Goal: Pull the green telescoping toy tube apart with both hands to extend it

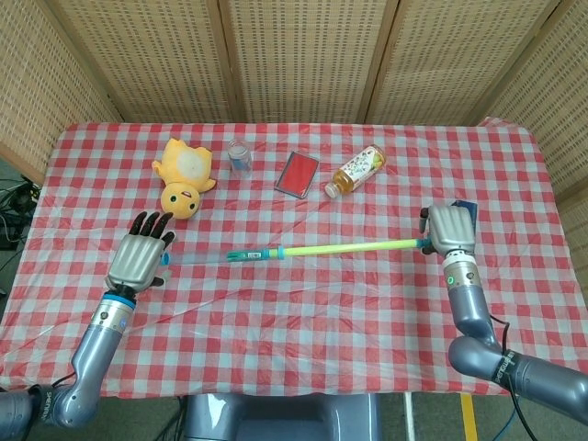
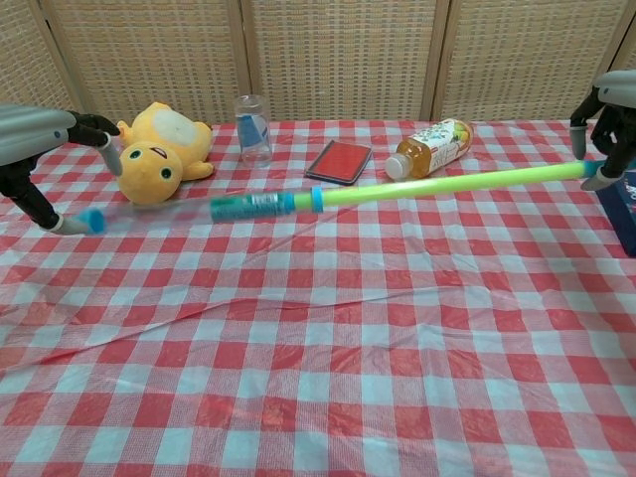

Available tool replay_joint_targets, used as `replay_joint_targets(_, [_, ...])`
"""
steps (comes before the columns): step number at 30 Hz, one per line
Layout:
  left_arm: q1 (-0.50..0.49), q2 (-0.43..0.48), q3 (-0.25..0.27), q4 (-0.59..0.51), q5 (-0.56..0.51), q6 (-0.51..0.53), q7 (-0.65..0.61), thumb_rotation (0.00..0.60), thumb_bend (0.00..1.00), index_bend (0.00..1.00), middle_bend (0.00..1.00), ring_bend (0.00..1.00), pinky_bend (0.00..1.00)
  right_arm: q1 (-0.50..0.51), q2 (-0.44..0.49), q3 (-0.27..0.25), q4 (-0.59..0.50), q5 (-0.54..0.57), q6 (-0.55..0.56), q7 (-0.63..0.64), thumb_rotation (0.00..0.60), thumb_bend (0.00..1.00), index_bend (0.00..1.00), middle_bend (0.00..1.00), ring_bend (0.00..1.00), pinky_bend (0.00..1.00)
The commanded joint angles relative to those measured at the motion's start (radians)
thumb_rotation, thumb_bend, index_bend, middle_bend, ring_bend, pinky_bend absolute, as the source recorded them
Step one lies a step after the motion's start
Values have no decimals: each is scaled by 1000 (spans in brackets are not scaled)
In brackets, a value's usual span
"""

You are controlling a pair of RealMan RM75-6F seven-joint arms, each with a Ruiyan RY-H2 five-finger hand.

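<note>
The green telescoping toy tube (image 1: 349,246) stretches across the middle of the table, hanging just above the cloth. It runs from a thin pale section on the left, through a teal sleeve (image 1: 248,254), to a long yellow-green section (image 2: 447,186). My left hand (image 1: 140,253) is open, with the tube's blue end cap (image 2: 91,221) by its thumb, while the other fingers point away from me. My right hand (image 1: 450,230) grips the tube's right end (image 2: 586,169); in the chest view it shows as my right hand (image 2: 611,109) at the frame's edge.
Along the far side lie a yellow plush toy (image 1: 184,175), a clear cup (image 1: 240,158), a red wallet (image 1: 298,174) and a tea bottle (image 1: 356,171) on its side. A dark blue box (image 2: 621,204) sits by my right hand. Wicker screens enclose the table.
</note>
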Motion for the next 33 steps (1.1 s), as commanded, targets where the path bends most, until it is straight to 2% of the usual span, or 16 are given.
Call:
replay_joint_targets(1, [1,3,0,-3,3,0,0,600,124,154,0,0,0,-1,4,-5,-3,17,0,-16,600,241,247,340,317,108])
replay_joint_targets(4, [4,10,1,-10,10,3,-3,600,123,151,0,0,0,-5,1,-6,1,14,11,-17,600,231,167,221,208,63])
replay_joint_targets(12, [35,31,11,-38,60,32,-46,600,124,151,0,0,0,-26,7,-17,-22,-40,42,2,600,203,52,13,8,9])
replay_joint_targets(15, [59,34,18,-40,105,58,-91,600,125,151,0,0,0,-39,22,-27,-53,-63,52,6,600,182,4,0,0,0])
replay_joint_targets(18, [96,39,33,-33,168,94,-156,600,125,149,0,0,0,-67,44,-45,-106,-112,77,28,600,150,0,0,0,0])
replay_joint_targets(23, [176,58,92,3,314,188,-227,600,125,126,0,0,0,-163,69,-117,-199,-324,218,90,600,101,0,0,0,0])
replay_joint_targets(25, [225,72,129,11,361,241,-238,600,125,115,0,0,0,-238,66,-177,-225,-481,355,114,600,97,0,0,0,0])
replay_joint_targets(29, [293,85,173,26,438,304,-273,600,115,72,0,0,0,-335,48,-250,-199,-651,486,172,600,97,0,0,0,0])
replay_joint_targets(33, [357,82,208,50,488,352,-320,600,102,37,0,0,0,-407,42,-301,-162,-743,545,223,600,97,0,0,0,0])
